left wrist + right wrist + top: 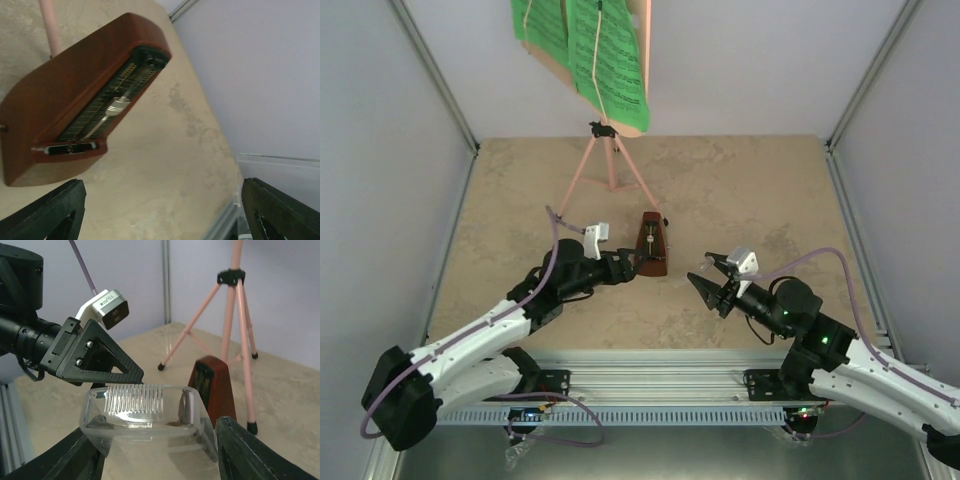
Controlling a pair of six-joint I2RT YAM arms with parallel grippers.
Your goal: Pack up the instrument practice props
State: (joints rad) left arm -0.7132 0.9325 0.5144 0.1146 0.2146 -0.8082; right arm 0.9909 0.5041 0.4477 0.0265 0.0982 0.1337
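left gripper (630, 265): was spread wide, just beside the metronome (653, 248) (it stood upright) | right gripper (152, 432): pinched a clear tub (145, 410)

1. Table (770, 190): beige, stone-patterned top, level, walled in by pale panels at 9, 12 and 3 o'clock.
2. Music stand (610, 170): pink tripod, three feet on the surface, standing toward 11 o'clock from the table's centre.
3. Metronome (652, 245): brown wooden pyramid, upright near the centre, just beside the tripod's foot at 5 o'clock, contact with it not determinable.
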